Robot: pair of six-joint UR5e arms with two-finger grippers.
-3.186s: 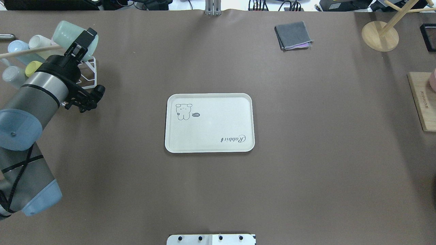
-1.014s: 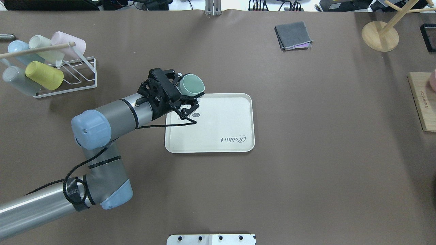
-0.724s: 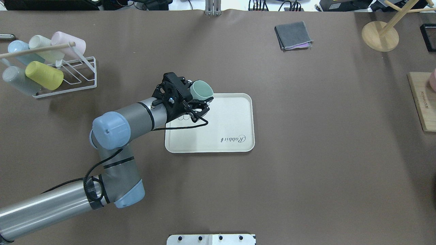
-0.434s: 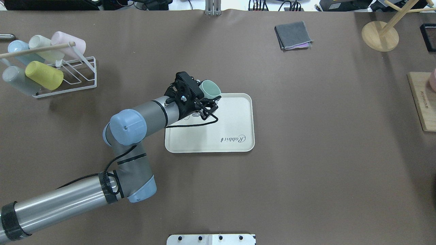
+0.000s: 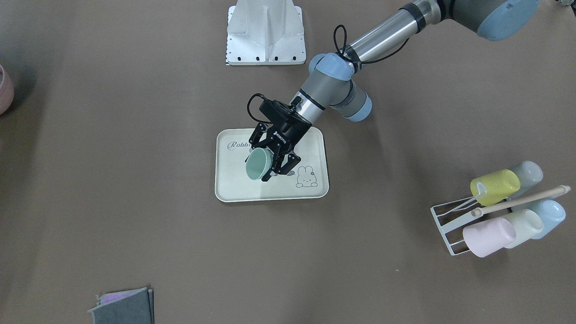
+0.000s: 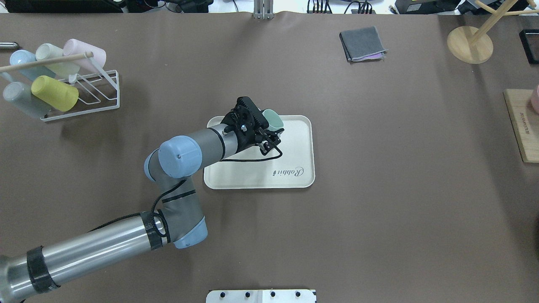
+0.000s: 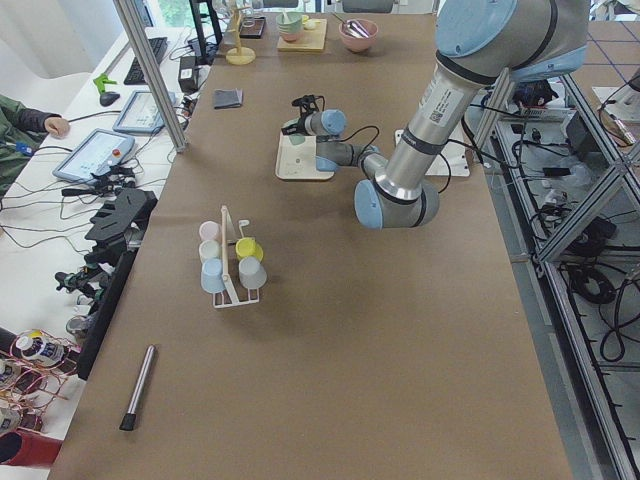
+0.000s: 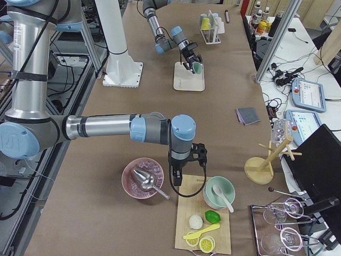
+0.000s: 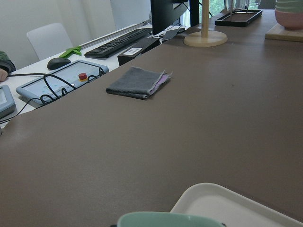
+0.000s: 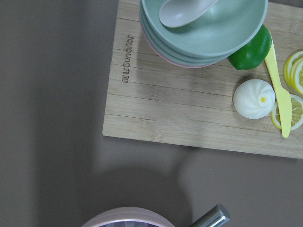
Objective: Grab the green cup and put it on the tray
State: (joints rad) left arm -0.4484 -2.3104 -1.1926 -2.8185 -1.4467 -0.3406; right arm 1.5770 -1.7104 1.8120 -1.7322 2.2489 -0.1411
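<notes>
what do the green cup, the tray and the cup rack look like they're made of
Green cup: probably plastic, matte; even mint colour, no glare.
Tray: likely plastic or melamine, smooth cream with printed drawing and moulded rim.
Rack: thin white-coated wire, seemingly metal, with a bare wooden rod.

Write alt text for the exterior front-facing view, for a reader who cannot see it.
The robot's left gripper, on an arm from the upper right, is shut on the green cup over the cream tray at the middle of a brown table. A wire rack of pastel cups sits at the lower right, a folded grey cloth at the bottom left.
</notes>
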